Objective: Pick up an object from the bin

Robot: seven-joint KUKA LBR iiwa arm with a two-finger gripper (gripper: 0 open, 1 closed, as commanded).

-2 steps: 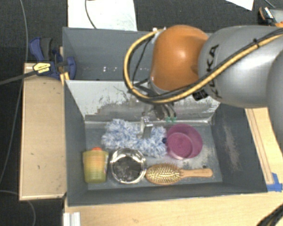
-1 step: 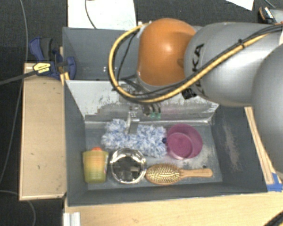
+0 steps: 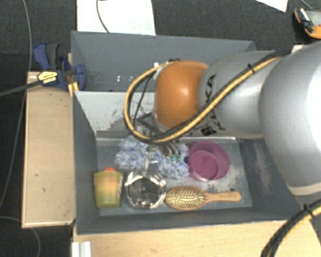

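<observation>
Dark carpeted floor with white paper sheets lying about.

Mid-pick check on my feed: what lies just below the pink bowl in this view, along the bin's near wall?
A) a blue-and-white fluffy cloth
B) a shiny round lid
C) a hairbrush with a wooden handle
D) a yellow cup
C: the hairbrush lies just below the pink bowl, its handle pointing to the view's right, while the yellow cup sits far off at the left end.
</observation>
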